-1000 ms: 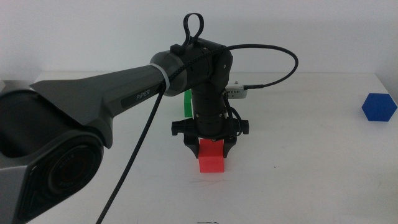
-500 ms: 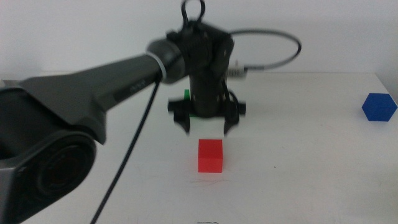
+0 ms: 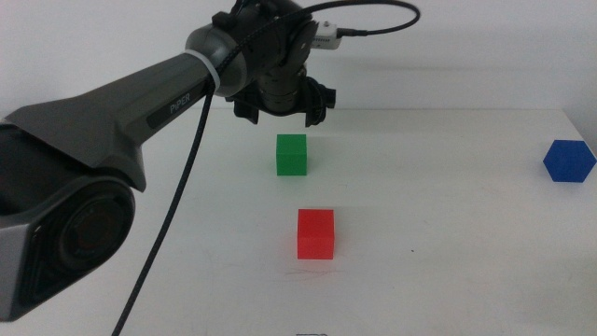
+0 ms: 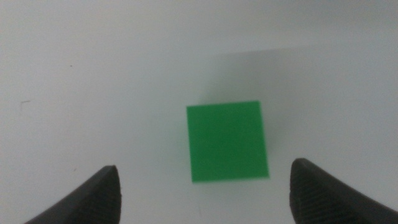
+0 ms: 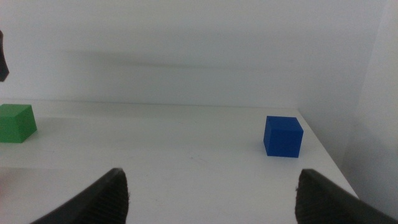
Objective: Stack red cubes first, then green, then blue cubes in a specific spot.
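The red cube [image 3: 315, 233] sits alone on the white table at centre front. The green cube [image 3: 291, 154] sits behind it, and shows in the left wrist view [image 4: 227, 142] and in the right wrist view [image 5: 15, 123]. My left gripper [image 3: 279, 110] is open and empty, hanging above and just behind the green cube; in its wrist view [image 4: 202, 186] the cube lies between the jaws, well below them. The blue cube [image 3: 568, 161] sits at the far right, and shows in the right wrist view [image 5: 283, 136]. My right gripper [image 5: 208, 193] is open and empty, out of the middle view.
The left arm [image 3: 112, 121] reaches in from the left, with its black cable [image 3: 177, 205] hanging over the table's left half. The table's back edge [image 3: 448, 109] meets a white wall.
My left gripper let go of the red cube, rose, and moved back from it to above the green cube. The red cube stays where it was set down.
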Robot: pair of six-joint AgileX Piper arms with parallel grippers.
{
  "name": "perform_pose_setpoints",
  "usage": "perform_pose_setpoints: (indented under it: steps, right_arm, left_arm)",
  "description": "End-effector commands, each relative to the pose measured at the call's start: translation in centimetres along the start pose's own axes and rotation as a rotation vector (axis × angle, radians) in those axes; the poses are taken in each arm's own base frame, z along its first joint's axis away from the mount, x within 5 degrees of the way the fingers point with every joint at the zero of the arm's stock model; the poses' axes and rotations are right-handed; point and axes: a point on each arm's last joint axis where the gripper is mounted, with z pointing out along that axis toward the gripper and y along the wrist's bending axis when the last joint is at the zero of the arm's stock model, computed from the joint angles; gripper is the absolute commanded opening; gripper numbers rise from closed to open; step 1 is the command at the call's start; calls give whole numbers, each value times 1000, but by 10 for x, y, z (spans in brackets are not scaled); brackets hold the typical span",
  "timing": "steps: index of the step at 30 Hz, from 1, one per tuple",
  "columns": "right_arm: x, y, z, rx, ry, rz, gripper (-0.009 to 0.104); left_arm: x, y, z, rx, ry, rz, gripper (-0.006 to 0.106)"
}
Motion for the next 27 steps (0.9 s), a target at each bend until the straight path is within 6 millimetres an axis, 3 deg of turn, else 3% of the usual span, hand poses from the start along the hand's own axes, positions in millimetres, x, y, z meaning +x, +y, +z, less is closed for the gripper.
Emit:
perform_pose_setpoints:
  steps: [1, 23, 27]
  right_arm:
    - [-16, -1, -3, 7, -117, -17, 94]
    - [-16, -1, -3, 7, -117, -17, 94]
    - [-16, -1, -3, 7, -117, -17, 94]
  left_arm:
    - [-22, 7, -30, 63, -127, -47, 91]
    - [-12, -8, 42, 156, -125, -98, 91]
    - [-11, -9, 46, 159, -129, -92, 90]
